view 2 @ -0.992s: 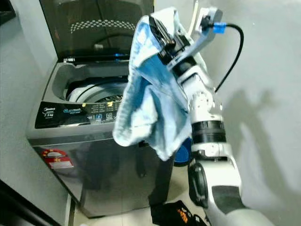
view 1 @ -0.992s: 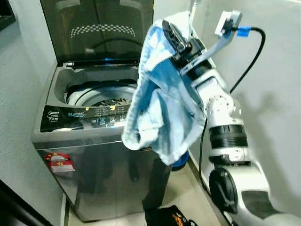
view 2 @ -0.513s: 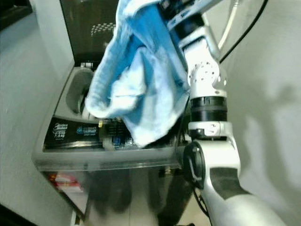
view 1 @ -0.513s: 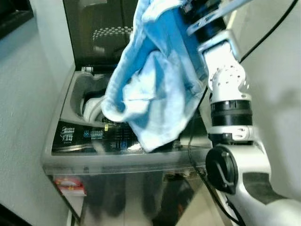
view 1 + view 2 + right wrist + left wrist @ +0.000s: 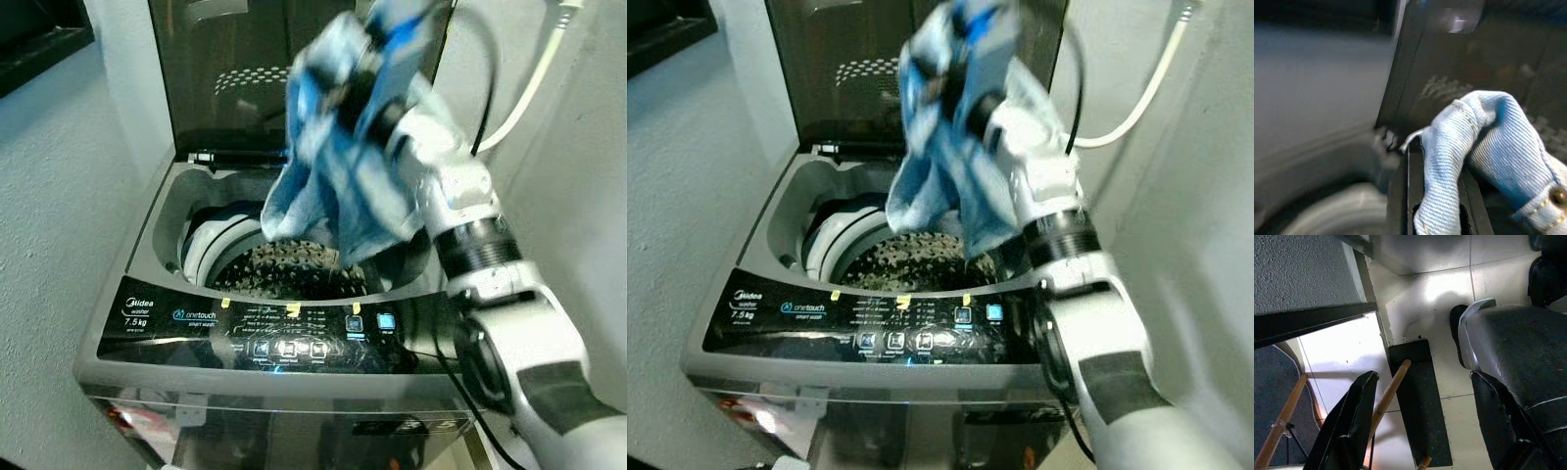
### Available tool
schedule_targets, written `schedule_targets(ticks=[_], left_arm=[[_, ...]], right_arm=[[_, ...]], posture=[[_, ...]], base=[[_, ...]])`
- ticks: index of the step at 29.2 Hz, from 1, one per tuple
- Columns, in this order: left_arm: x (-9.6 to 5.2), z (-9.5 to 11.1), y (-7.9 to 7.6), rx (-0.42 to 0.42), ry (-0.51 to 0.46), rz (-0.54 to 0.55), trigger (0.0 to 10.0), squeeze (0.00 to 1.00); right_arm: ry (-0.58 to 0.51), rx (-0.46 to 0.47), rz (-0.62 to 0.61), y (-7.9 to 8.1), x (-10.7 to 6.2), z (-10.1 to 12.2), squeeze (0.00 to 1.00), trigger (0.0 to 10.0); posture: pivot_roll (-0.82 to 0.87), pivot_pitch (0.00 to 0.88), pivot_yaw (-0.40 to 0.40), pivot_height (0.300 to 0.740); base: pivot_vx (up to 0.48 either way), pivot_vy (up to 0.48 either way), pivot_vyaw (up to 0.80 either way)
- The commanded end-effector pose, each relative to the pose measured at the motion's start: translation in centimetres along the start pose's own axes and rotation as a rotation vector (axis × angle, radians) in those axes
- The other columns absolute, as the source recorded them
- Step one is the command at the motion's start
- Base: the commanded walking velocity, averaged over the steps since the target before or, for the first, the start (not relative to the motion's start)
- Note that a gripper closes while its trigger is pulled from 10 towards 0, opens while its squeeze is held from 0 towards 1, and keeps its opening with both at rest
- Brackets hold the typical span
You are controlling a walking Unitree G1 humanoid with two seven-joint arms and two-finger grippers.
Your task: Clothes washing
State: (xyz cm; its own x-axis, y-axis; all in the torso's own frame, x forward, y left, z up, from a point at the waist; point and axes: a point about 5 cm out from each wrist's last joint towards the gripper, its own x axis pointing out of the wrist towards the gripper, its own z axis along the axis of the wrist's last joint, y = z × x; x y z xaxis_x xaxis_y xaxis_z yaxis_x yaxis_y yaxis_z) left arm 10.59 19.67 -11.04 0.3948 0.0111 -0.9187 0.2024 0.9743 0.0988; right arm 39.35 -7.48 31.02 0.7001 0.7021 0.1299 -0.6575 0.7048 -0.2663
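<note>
Since a second ago the robot has stepped in close to the washing machine [image 5: 147,323], so the head camera now looks down into the open drum [image 5: 284,269] where earlier it took in the whole front of the cabinet; that shift is the camera's. In that time the right arm has carried the denim garment [image 5: 338,186] from beside the machine's right front corner to a spot over the tub opening.

The right gripper [image 5: 364,73] is raised in front of the upright lid [image 5: 245,78], its fingers closed on a fold of the pale blue denim. The right wrist view shows the cloth pinched between the two black fingers [image 5: 1405,196], seam stitching and a rivet plain on it. The rest of the garment hangs down from the grip, its lowest folds just above the drum's back right rim. The cloth is blurred in both eye views, so whether it already touches the rim is hard to say.

The left gripper [image 5: 1420,426] hangs idle over the tiled floor [image 5: 1449,293], fingers spread wide and holding nothing.

The step in hand looks to be loading. The next move likely calls for lowering the garment toward the drum's centre, clear of the tub's rim, before the fingers part.
</note>
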Motion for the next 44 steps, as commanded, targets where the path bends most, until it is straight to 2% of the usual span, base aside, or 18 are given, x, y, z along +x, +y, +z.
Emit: schedule_targets(ticks=[1, 3, 4, 7, 12, 15, 16, 18, 19, 22, 31, 32, 34, 35, 37, 40, 41, 44], left_arm=[[-0.2, -1.8, -2.4, -0.01, 0.071, -0.094, 10.0, 0.0], [-0.2, -2.0, -2.4, -0.01, 0.074, -0.093, 10.0, 0.0], [-0.2, -2.0, -2.4, -0.01, 0.074, -0.093, 10.0, 0.0], [-0.3, -2.4, -2.2, -0.007, 0.085, -0.086, 10.0, 0.0], [-0.4, -2.6, -2.0, -0.005, 0.089, -0.082, 10.0, 0.0], [-0.4, -2.8, -1.7, -0.003, 0.094, -0.077, 10.0, 0.0], [-0.4, -2.8, -1.7, -0.003, 0.094, -0.077, 10.0, 0.0], [-0.4, -2.8, -1.6, -0.002, 0.096, -0.075, 10.0, 0.0], [-0.4, -2.8, -1.6, -0.002, 0.096, -0.075, 10.0, 0.0], [-0.4, -2.9, -1.7, -0.006, 0.099, -0.075, 10.0, 0.0], [-0.4, -2.9, -2.1, -0.018, 0.101, -0.075, 10.0, 0.0], [-0.3, -2.3, -2.1, -0.021, 0.093, -0.073, 10.0, 0.0], [-0.2, -2.1, -2.1, -0.022, 0.089, -0.072, 10.0, 0.0], [-0.2, -1.9, -2.1, -0.023, 0.086, -0.072, 10.0, 0.0], [-0.1, -1.7, -2.1, -0.023, 0.083, -0.071, 10.0, 0.0], [0.0, -1.3, -2.0, -0.025, 0.076, -0.07, 10.0, 0.0], [0.0, -1.3, -2.0, -0.025, 0.076, -0.07, 10.0, 0.0], [-0.1, -1.5, -2.2, -0.02, 0.076, -0.071, 10.0, 0.0]], right_arm=[[0.046, -0.072, 0.076, 0.8, 0.0, -0.2, 0.0, 10.0], [0.115, -0.101, 0.113, 1.4, -0.1, -1.7, 0.0, 10.0], [0.115, -0.101, 0.113, 1.4, -0.1, -1.7, 0.0, 10.0], [0.28, -0.184, 0.108, 2.6, 0.1, -5.8, 0.0, 10.0], [0.314, -0.167, 0.139, 4.2, 0.4, -7.5, 0.0, 10.0], [0.358, -0.1, 0.185, 6.6, 0.7, -9.8, 0.0, 10.0], [0.358, -0.1, 0.185, 6.6, 0.7, -9.8, 0.0, 10.0], [0.421, -0.069, 0.206, 7.7, 0.5, -11.5, 0.0, 10.0], [0.421, -0.069, 0.206, 7.7, 0.5, -11.5, 0.0, 10.0], [0.525, -0.147, 0.184, 8.5, 0.1, -13.8, 0.0, 10.0], [0.591, -0.184, 0.217, 9.8, 0.0, -15.3, 0.0, 10.0], [0.609, -0.158, 0.223, 10.3, -0.1, -15.8, 0.76, 10.0], [0.611, -0.141, 0.222, 10.4, -0.2, -16.0, 0.76, 10.0], [0.611, -0.13, 0.221, 10.5, -0.2, -16.1, 1.0, 10.0], [0.602, -0.108, 0.216, 10.6, -0.1, -16.0, 1.0, 10.0], [0.496, 0.064, 0.217, 10.6, 0.4, -15.0, 1.0, 10.0], [0.496, 0.064, 0.217, 10.6, 0.4, -15.0, 1.0, 10.0], [0.311, 0.249, 0.26, 10.2, 0.8, -13.2, 1.0, 10.0]], posture=[[-0.01, 0.0, -0.056, 0.74], [-0.01, 0.0, -0.056, 0.74], [-0.01, 0.0, -0.056, 0.74], [-0.01, 0.0, -0.056, 0.74], [-0.01, 0.0, -0.058, 0.74], [-0.01, 0.0, -0.063, 0.74], [-0.01, 0.0, -0.063, 0.74], [-0.01, 0.0, -0.067, 0.74], [-0.01, 0.0, -0.067, 0.74], [0.0, 0.0, -0.077, 0.74], [0.01, 0.0, -0.083, 0.74], [0.01, 0.0, -0.084, 0.74], [0.01, 0.0, -0.084, 0.74], [0.01, 0.0, -0.084, 0.74], [0.01, 0.0, -0.084, 0.74], [0.01, 0.0, -0.078, 0.74], [0.01, 0.0, -0.078, 0.74], [0.01, 0.0, -0.072, 0.74]], base=[[0.0, 0.0, 0.0], [0.0, 0.0, 0.0], [0.0, 0.0, 0.0], [0.0, 0.0, 0.0], [0.0, 0.0, 0.0], [0.0, 0.0, 0.0], [0.0, 0.0, 0.0], [0.0, 0.0, 0.0], [0.0, 0.0, 0.0], [0.0, 0.0, 0.0], [0.0, 0.0, 0.0], [0.0, 0.0, 0.0], [0.0, 0.0, 0.0], [0.0, 0.0, 0.0], [0.0, 0.0, 0.0], [0.0, 0.0, 0.0], [0.0, 0.0, 0.0], [0.0, 0.0, 0.0]])
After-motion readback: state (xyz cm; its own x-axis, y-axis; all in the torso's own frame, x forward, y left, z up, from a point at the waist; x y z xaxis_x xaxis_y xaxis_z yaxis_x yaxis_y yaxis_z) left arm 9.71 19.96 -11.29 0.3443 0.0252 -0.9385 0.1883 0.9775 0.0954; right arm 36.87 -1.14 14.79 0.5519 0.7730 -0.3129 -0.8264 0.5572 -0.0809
